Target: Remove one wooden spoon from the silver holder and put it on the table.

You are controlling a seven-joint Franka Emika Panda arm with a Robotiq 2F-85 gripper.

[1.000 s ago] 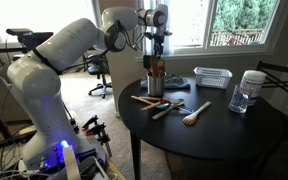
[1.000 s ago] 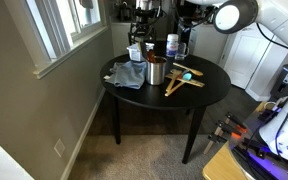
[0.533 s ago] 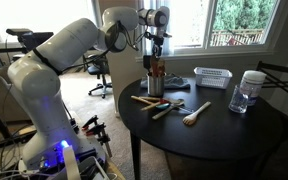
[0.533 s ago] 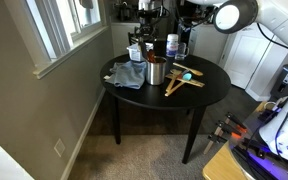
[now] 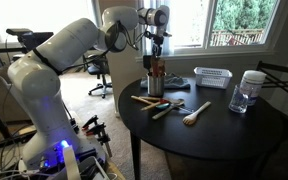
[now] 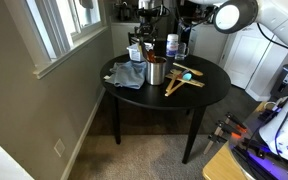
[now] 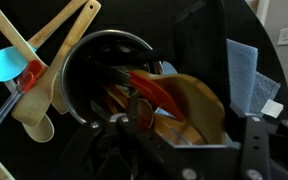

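The silver holder [image 5: 154,84] stands on the round black table [image 5: 219,140] and also shows in an exterior view [image 6: 156,72]. In the wrist view I look down into the holder's rim [image 7: 96,42]. It holds a mid-brown wooden spoon [image 7: 199,105] and an orange-red utensil [image 7: 156,90]. My gripper [image 7: 189,138] hangs straight above the holder in both exterior views [image 5: 155,45] [image 6: 147,22]. Its fingers are spread, one on each side of the spoon's top end. I cannot tell if they touch it.
Several utensils lie on the table beside the holder [image 5: 162,103] [image 7: 39,85], among them a pale wooden spoon [image 5: 195,114] and a turquoise spoon [image 7: 4,66]. A white slatted basket [image 5: 212,76], a clear jar [image 5: 248,91] and a blue cloth [image 6: 127,76] are also there.
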